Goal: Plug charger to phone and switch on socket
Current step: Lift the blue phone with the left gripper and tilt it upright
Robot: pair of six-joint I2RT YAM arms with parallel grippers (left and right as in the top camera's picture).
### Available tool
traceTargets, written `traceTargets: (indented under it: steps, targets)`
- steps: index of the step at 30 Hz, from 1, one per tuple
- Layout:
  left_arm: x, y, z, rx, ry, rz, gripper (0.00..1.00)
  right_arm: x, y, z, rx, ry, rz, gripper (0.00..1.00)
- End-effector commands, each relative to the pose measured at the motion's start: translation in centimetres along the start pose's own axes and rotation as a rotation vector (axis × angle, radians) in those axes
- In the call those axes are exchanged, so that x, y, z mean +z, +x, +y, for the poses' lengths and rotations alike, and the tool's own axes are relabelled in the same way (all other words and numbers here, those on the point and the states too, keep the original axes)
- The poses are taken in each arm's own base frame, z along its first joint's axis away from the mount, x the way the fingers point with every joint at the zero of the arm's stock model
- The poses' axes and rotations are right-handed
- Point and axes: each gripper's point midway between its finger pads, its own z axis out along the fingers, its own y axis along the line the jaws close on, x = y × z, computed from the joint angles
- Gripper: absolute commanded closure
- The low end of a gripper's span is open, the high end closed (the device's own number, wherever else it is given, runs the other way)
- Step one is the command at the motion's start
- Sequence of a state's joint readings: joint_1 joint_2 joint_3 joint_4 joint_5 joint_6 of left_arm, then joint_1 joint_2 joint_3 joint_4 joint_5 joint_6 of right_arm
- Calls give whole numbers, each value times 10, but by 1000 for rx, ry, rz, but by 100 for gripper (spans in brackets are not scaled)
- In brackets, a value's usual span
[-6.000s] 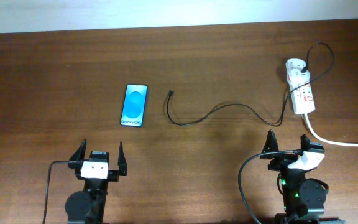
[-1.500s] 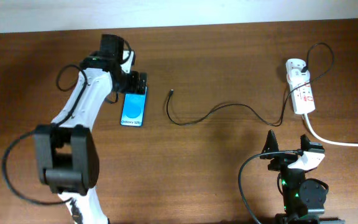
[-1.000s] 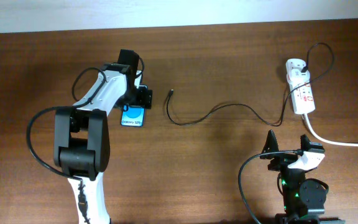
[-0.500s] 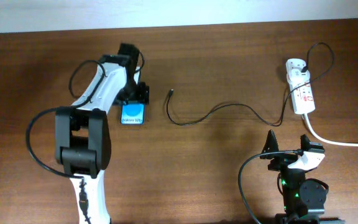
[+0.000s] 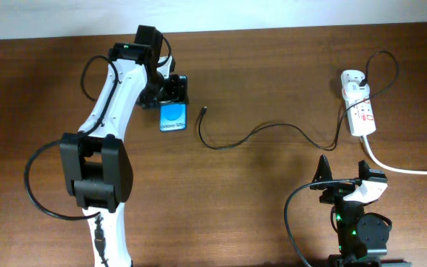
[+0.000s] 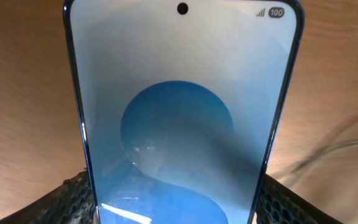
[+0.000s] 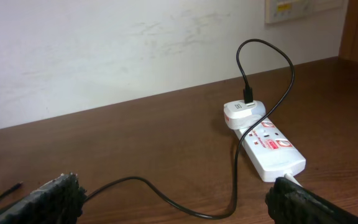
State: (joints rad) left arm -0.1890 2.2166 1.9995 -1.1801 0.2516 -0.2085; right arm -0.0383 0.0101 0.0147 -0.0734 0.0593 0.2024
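The phone (image 5: 174, 119) has a bright blue screen and sits between the fingers of my left gripper (image 5: 171, 95), which is shut on its top end. In the left wrist view the phone (image 6: 179, 112) fills the frame between my left gripper's fingers (image 6: 179, 208). The charger cable (image 5: 273, 126) lies on the table, its plug tip (image 5: 204, 111) just right of the phone. Its other end is in the white adapter (image 5: 353, 78) on the socket (image 5: 362, 115). My right gripper (image 5: 342, 180) is open and empty at the front right. Its view shows the socket (image 7: 269, 146) and the cable (image 7: 166, 193).
The socket's thick white cord (image 5: 402, 170) runs off to the right edge. A pale wall (image 7: 135, 43) stands behind the table's far edge. Brown wooden tabletop (image 5: 258, 200) lies between the two arms.
My left arm reached from the front to the phone, shut on it, and shifted it right and a little back toward the cable tip. The right arm has not moved.
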Motion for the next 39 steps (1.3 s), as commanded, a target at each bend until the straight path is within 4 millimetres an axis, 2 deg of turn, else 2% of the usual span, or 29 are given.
traceTargets:
  steps: [1, 4, 6, 7, 10, 12, 17, 22, 30, 34, 39]
  targets:
    - [-13, 12, -36, -241, 187, 81, 100, 0, 4, 1, -2, -7, 7, 2]
    - [-15, 17, -41, -367, 215, 124, 100, 0, 4, 1, -2, -7, 7, 2]
    - [-21, 21, -59, -404, 320, 174, 100, 0, 4, 1, -2, -7, 7, 2]
    - [-26, 23, -70, -482, 379, 217, 100, 0, 4, 1, -2, -7, 7, 2]
    - [-34, 25, -85, -593, 463, 289, 100, 0, 4, 1, -2, -7, 7, 1]
    - [-48, 26, -98, -640, 572, 356, 100, 0, 4, 1, -2, -7, 7, 2]
    - [-67, 20, -100, -768, 682, 444, 100, 0, 4, 1, -2, -7, 7, 2]
    - [-83, 20, -111, -782, 786, 513, 100, 0, 4, 1, -2, -7, 7, 2]
    - [-85, 37, -109, -875, 735, 604, 100, 0, 4, 1, -2, -7, 7, 2]
    - [-84, 38, -108, -905, 717, 616, 100, 0, 4, 1, -2, -7, 7, 2]
    - [-66, 38, -92, -972, 583, 561, 100, 0, 4, 1, -2, -7, 7, 2]
